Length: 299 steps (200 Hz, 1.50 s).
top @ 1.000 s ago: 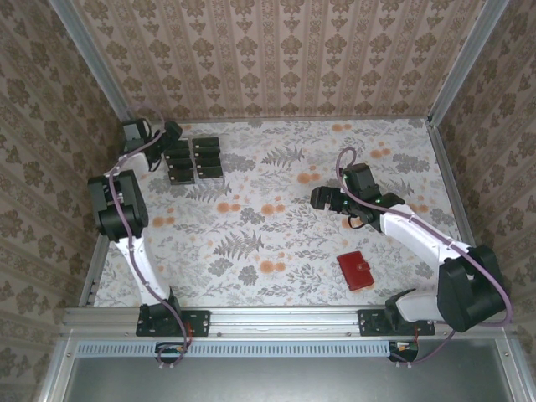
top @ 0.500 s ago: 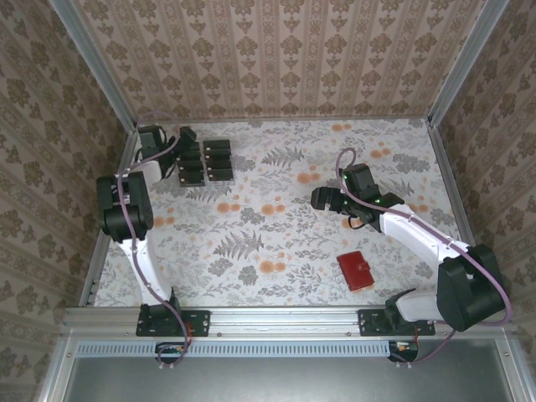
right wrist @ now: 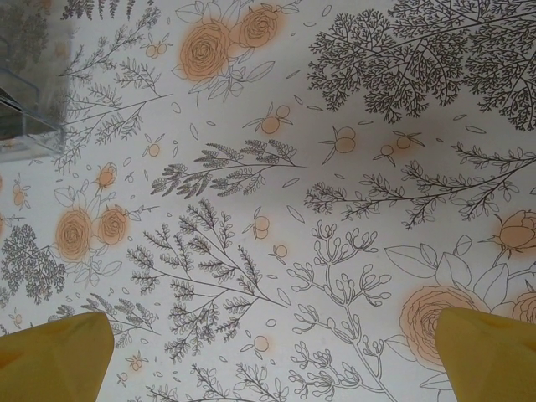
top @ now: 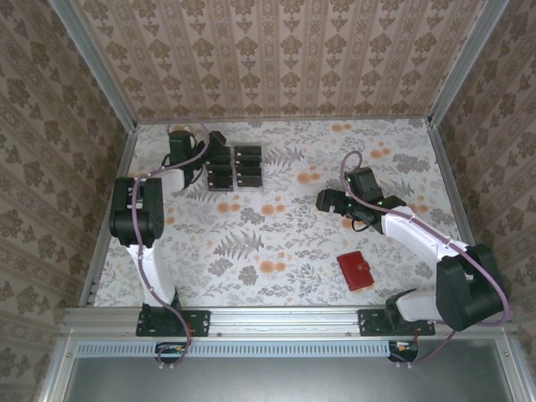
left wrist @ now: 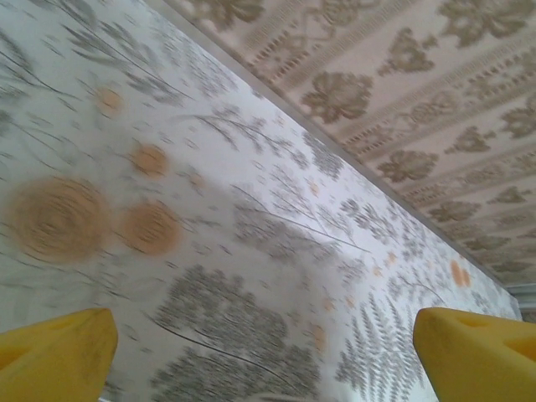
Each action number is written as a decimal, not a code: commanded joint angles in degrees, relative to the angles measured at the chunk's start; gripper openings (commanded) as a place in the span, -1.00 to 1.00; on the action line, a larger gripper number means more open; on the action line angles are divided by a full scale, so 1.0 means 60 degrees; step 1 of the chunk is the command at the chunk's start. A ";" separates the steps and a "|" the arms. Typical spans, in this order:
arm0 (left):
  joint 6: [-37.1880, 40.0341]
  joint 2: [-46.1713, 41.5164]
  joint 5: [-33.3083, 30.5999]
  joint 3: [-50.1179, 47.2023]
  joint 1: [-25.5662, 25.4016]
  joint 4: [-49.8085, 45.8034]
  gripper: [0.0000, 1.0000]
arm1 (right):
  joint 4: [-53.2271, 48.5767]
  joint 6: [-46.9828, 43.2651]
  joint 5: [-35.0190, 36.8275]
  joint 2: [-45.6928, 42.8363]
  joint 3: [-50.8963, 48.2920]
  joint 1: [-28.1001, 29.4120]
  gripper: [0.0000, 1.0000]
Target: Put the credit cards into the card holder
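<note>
The credit cards (top: 234,167), small black rectangles, are seen grouped in two close columns toward the far left corner of the table (top: 285,243). The card holder (top: 357,270), a small red wallet, is laid flat and closed near the near edge, right of centre, slightly skewed to that edge.

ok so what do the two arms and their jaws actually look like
They match: the left arm and right arm have white links between chunky black joint housings, on black bases. A mauve cable runs loosely along each. In the wrist views the jaws end in bright yellow pads, blunt and rounded.
</note>
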 commanded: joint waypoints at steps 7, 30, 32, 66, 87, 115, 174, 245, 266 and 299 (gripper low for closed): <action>-0.0644 -0.0520 -0.0394 -0.0370 -0.0926 0.1174 0.99 | -0.0006 0.0100 0.0229 0.0136 0.0143 -0.0068 1.00; -0.0978 -0.0458 -0.0672 -0.0485 -0.1724 0.1567 1.00 | -0.0123 0.0017 0.0299 0.0249 0.0366 -0.0088 1.00; -0.1001 -0.0444 -0.0687 -0.0484 -0.1798 0.1598 1.00 | -0.0134 0.0014 0.0309 0.0262 0.0386 -0.0086 1.00; -0.1320 -0.0308 -0.1287 -0.0527 -0.2893 0.2221 1.00 | -0.0316 -0.0051 0.0354 0.0868 0.0851 -0.0101 1.00; -0.1275 -0.0291 -0.1466 -0.0327 -0.3434 0.2196 1.00 | -0.0375 -0.0054 0.0310 0.1253 0.1109 -0.0094 0.99; -0.0778 -0.0769 -0.1790 -0.0490 -0.3433 0.1690 0.99 | -0.0509 -0.0217 0.0287 0.1592 0.1324 0.0000 0.98; 0.0552 -0.1791 -0.2155 -0.0957 -0.3109 -0.0016 1.00 | -0.0613 -0.0436 0.0696 0.2349 0.1534 0.0427 0.97; 0.0463 -0.1212 -0.2045 -0.1125 -0.3413 0.0084 1.00 | -0.0561 -0.0637 0.1362 0.3322 0.2058 0.0478 0.94; 0.0355 -0.0964 -0.1968 -0.1018 -0.3642 0.0257 0.99 | -0.0559 -0.0596 0.1704 0.3576 0.2204 0.0411 0.94; 0.0138 -0.0636 -0.1957 -0.0877 -0.4009 0.0488 1.00 | -0.0487 -0.0446 0.2013 0.3837 0.2402 0.0093 0.94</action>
